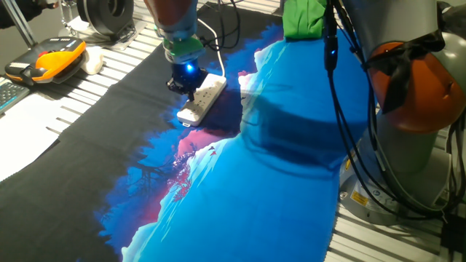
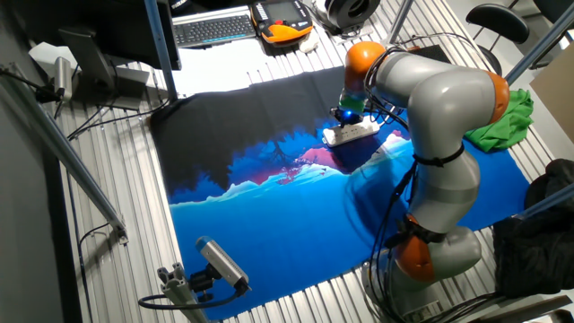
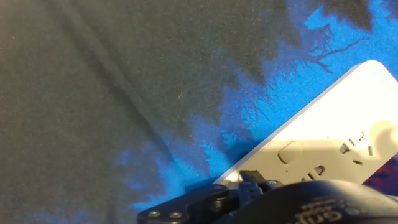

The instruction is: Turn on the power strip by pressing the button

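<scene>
Now the fingers (image 1: 191,89) are low over the power strip (image 1: 202,99), at the middle part of its top.

It is a long white bar with sockets, and it lies flat on a cloth (image 1: 240,196) printed in black, blue and pink that covers the counter (image 1: 116,62). A thin white cable (image 1: 215,42) leaves its far end. In the hand view the strip (image 3: 323,146) shows a rounded rectangular button (image 3: 289,151) beside the sockets, and the tips are together. An orange-and-black device (image 1: 49,60) rests well apart, near the counter edge.
</scene>
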`<state>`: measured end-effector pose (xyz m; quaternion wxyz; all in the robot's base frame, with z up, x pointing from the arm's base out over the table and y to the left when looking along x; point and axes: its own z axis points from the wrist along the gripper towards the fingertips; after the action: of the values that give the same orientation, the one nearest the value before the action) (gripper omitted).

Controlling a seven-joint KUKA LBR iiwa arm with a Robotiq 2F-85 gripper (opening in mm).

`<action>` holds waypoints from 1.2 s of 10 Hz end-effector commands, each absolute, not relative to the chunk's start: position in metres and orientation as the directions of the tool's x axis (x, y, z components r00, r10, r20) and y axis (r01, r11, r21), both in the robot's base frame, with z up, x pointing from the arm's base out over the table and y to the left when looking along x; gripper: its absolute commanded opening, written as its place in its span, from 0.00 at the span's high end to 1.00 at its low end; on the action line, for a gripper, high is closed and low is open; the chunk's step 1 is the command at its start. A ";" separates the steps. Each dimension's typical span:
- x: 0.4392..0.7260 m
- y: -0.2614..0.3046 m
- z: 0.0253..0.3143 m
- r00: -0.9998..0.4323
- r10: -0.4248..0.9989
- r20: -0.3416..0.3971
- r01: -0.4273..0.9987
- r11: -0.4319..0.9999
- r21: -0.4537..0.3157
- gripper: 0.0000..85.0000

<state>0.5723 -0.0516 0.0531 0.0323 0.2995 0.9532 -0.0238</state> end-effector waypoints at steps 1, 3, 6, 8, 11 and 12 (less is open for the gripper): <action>0.571 -0.052 0.053 -0.819 0.569 -0.076 0.572 0.820 -0.025 1.00; 0.569 -0.053 0.050 -0.819 0.569 -0.075 0.572 0.820 -0.020 1.00; 0.567 -0.051 0.047 -0.817 0.571 -0.076 0.574 0.819 -0.017 1.00; 0.567 -0.052 0.041 -0.817 0.571 -0.080 0.574 0.819 -0.016 1.00; 0.568 -0.052 0.035 -0.818 0.568 -0.087 0.572 0.820 -0.019 1.00; 0.569 -0.050 0.042 -0.819 0.569 -0.073 0.571 0.821 -0.014 1.00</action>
<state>0.5708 -0.0509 0.0421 0.0338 0.2996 0.9533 -0.0164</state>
